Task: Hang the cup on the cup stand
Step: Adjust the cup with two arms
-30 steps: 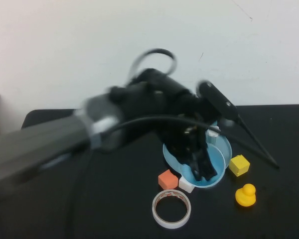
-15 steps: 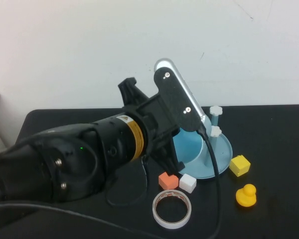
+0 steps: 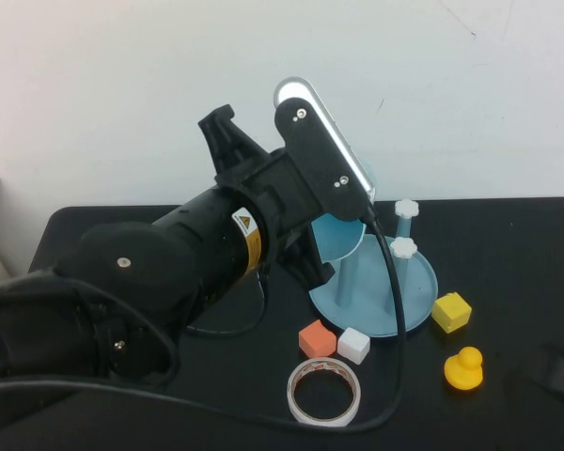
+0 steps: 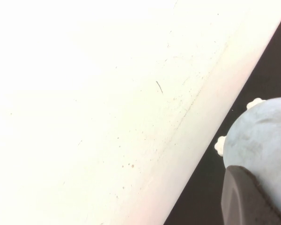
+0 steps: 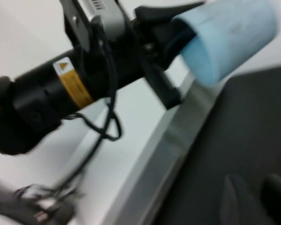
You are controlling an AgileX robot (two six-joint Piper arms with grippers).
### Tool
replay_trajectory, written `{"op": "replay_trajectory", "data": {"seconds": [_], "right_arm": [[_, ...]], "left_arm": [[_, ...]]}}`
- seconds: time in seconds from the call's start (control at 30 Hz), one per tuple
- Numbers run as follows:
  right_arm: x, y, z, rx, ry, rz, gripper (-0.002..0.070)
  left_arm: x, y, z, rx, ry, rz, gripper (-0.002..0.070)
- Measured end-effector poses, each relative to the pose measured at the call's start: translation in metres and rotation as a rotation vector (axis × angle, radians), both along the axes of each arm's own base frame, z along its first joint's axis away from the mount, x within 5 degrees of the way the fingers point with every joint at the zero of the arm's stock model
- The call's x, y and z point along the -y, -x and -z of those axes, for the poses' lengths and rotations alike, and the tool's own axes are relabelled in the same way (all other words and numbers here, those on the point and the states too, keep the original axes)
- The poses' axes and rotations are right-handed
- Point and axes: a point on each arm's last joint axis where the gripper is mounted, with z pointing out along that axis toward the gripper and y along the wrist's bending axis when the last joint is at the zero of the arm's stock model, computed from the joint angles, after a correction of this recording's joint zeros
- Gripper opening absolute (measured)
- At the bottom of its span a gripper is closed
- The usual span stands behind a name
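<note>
Here, from above, the left claw [image 3: 334, 246] grips the cup [image 3: 336, 235] just over the cup stand [image 3: 415, 310] posts, axis tilted; desk [image 3: 508, 244] dark. The left wrist view shows the cup bottom beside a pad [image 4: 246, 197]. In the right wrist view, the right claw [image 5: 253, 194] sits low, well clear, apparently nearly closed and empty.

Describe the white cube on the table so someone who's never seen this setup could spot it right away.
Find the cup stand, the round blue dish with white-capped posts on the black table. Just in front of its near edge two small cubes touch, above the tape ring. The white cube is the one nearer the yellow duck; its neighbour is orange.
</note>
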Motion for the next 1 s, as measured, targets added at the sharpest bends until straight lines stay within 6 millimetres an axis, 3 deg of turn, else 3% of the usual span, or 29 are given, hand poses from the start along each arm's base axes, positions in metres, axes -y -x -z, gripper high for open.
{"op": "replay_trajectory", "data": {"seconds": [0.1,0.23,0.33,0.43,0.53,0.73,1.0], "right_arm": [[-0.006,-0.029,-0.008,-0.095,-0.046,-0.092,0.0235],[-0.012,-0.072,-0.013,-0.277,-0.153,-0.174,0.0547],[-0.016,-0.103,-0.008,-0.427,-0.237,-0.226,0.0649],[-0.02,-0.133,0.007,-0.571,-0.291,-0.234,0.0678],[-0.028,-0.151,0.018,-0.676,-0.318,-0.246,0.0687],[-0.045,-0.164,0.02,-0.761,-0.322,-0.239,0.069],[-0.045,-0.179,0.014,-0.746,-0.303,-0.139,0.0692]], "left_arm": [[0.0,0.0,0.0,-0.002,0.002,0.003,0.0006],[0.001,0.0,0.0,-0.003,0.003,0.008,0.0006],[0.002,0.001,0.0,-0.008,0.005,0.022,0.0006],[0.003,0.002,0.001,-0.012,0.005,0.039,0.0006],[0.004,0.003,0.001,-0.013,0.002,0.053,0.0006],[0.004,0.003,0.001,-0.001,-0.02,0.067,0.0006],[0.005,0.004,0.001,0.017,-0.051,0.093,0.0006]]}}
